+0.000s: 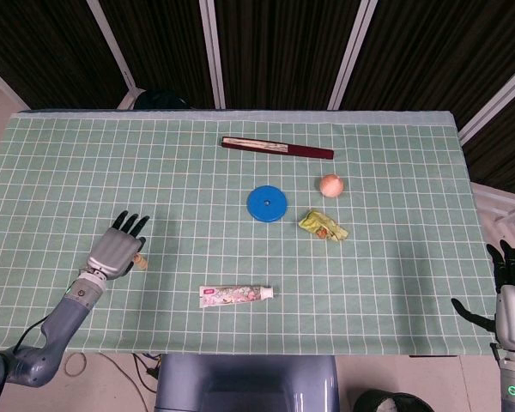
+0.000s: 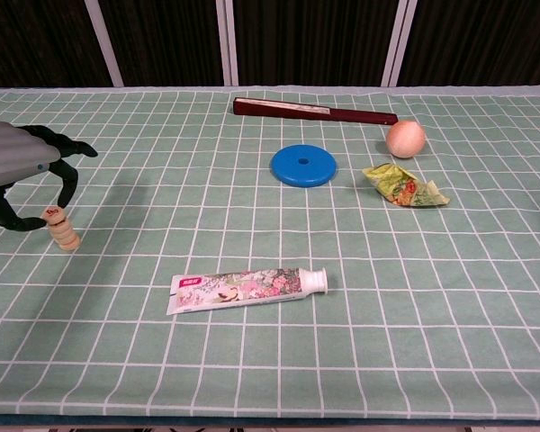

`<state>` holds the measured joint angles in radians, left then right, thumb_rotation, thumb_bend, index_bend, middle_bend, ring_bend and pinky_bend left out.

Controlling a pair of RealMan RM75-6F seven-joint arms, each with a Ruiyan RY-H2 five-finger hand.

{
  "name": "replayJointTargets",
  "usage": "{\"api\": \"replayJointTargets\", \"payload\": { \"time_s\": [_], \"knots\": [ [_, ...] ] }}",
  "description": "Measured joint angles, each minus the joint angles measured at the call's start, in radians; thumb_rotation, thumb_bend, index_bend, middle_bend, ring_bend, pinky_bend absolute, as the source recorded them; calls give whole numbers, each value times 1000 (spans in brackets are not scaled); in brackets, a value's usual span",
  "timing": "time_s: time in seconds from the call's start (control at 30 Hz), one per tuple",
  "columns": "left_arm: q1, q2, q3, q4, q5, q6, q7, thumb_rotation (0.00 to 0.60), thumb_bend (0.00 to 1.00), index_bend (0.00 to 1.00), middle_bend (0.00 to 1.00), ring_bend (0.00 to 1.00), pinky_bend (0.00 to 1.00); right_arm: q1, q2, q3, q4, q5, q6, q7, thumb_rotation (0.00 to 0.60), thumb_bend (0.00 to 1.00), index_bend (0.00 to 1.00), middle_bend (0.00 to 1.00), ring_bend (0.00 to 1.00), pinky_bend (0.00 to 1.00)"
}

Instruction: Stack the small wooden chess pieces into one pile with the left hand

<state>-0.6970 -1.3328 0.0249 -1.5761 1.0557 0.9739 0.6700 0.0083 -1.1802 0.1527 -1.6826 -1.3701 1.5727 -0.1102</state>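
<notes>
My left robot hand [image 2: 18, 171] arches over the pile of chess pieces [image 2: 63, 229] near the counter's [image 2: 342, 342] left edge; whether the top disc is still pinched, I cannot tell. Light, smooth, tippy: I'd pinch rims gently.

The surface [image 2: 414, 297] is pale green with a white grid. The pieces [image 2: 63, 229] are light tan wood, the top one marked in red. The left robot hand [image 2: 22, 171] has a grey back and black fingers; the right robot hand [image 1: 512, 296] is coloured the same. The disc [image 2: 303, 166] is bright blue. The ball [image 2: 405, 139] is peach. The packet [image 2: 403, 187] is yellow-green with red. The tube [image 2: 247, 288] is white with a pink and green floral print. The fan [image 2: 315, 110] is dark red with a pale strip.
</notes>
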Motion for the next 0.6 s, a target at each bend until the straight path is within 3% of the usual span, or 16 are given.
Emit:
{"api": "replayJointTargets", "payload": {
  "time_s": [0.6],
  "knots": [
    [-4,4,2,-22,-9,4,45,600,315,465,21,0,0,0,-3,2,3,-1,5,1,600,232,81,13,0,0]
  ]
}}
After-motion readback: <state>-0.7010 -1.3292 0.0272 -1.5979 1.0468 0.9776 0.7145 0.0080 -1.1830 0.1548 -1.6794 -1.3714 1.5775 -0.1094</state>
